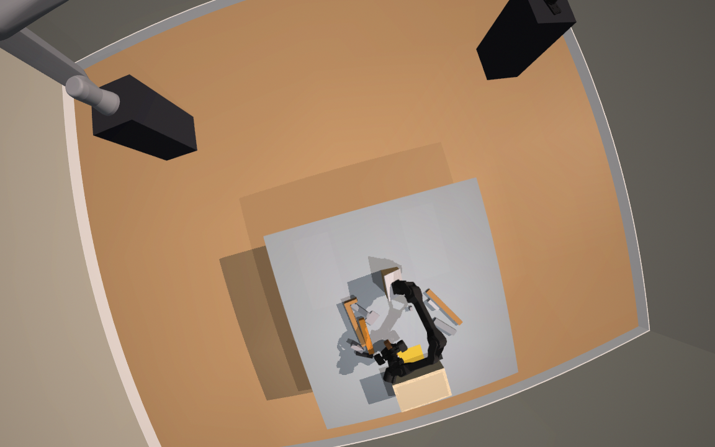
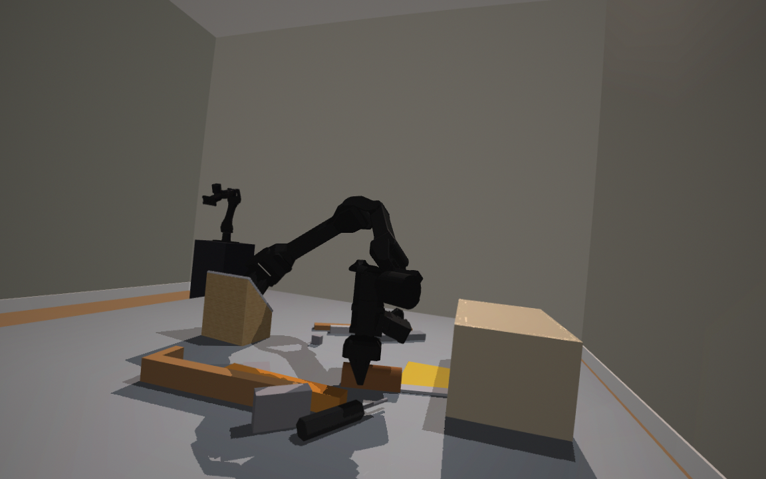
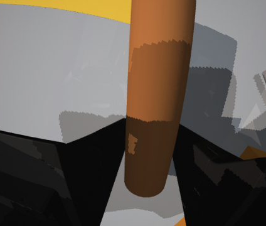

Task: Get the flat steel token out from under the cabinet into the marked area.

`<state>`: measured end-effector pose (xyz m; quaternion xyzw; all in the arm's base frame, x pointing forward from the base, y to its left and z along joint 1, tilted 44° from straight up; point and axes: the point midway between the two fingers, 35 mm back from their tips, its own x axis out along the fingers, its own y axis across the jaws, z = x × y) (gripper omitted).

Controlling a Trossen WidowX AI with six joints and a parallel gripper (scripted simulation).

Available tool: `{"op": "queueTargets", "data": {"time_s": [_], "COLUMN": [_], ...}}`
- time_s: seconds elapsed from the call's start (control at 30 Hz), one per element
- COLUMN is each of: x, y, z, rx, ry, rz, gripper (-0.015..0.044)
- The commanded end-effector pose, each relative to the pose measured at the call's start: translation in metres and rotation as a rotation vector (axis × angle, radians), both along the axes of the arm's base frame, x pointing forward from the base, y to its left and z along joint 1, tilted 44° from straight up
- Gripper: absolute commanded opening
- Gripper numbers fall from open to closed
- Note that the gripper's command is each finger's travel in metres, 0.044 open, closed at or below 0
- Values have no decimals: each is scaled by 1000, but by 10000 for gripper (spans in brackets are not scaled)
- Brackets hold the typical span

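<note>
So the gripper (image 1: pixel 388 346) (image 2: pixel 360 381) (image 3: pixel 150 127) is clamped on an orange-brown handle (image 2: pixel 388 377) (image 3: pixel 159 78), probably stiff and light, so I'd keep that end grip; the token's hidden, presumably under the cabinet (image 1: pixel 422 390) (image 2: pixel 510 381), likely thin, slippery steel.

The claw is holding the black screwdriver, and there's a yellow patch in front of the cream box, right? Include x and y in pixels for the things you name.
Not quite: the jaws grip a brown rod (image 2: pixel 387 377) (image 3: pixel 158 85), as the wrist view shows. The yellow patch (image 1: pixel 411 353) (image 2: pixel 424 374) is in front of the cream box (image 1: pixel 422 390) (image 2: pixel 513 375).
</note>
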<state>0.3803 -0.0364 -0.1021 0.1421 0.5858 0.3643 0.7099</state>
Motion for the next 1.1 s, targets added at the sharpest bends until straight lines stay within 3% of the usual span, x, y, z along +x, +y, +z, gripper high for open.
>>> {"op": "queueTargets", "data": {"time_s": [0.0, 1.07], "x": [6, 38], "y": [1, 9], "z": [2, 12], "rx": [-4, -3], "ry": [-1, -3], "rz": [1, 1], "gripper": [0, 0]}}
